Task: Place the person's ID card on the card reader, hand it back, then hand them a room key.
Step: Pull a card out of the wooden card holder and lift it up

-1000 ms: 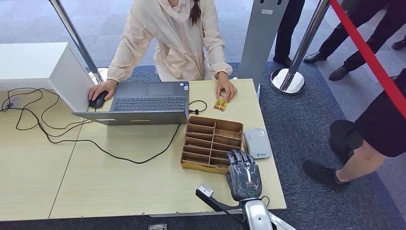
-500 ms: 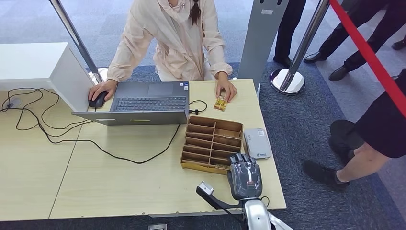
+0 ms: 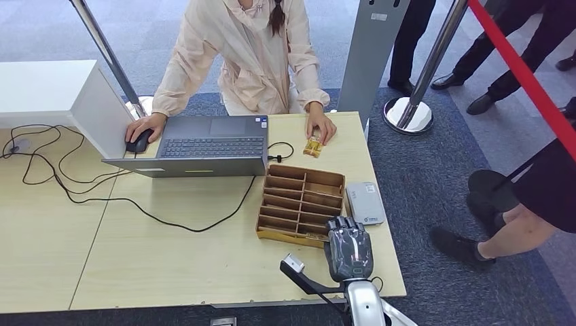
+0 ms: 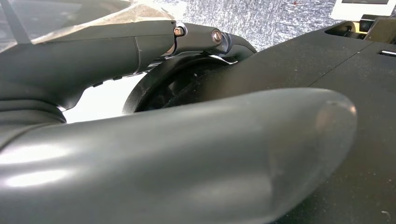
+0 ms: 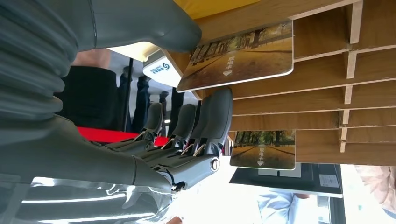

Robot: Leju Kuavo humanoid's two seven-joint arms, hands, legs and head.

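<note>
Glossy tree-printed room key card (image 5: 238, 55) stands in the nearest slot of the wooden slotted card tray (image 3: 299, 204). Right hand (image 3: 348, 248) poses over it, thumb and fingers flanking the card, apparently not yet pinching. Key-fetching step; next, the hand must pinch and lift. Grey card reader (image 3: 365, 202) lies beside the tray.
</note>
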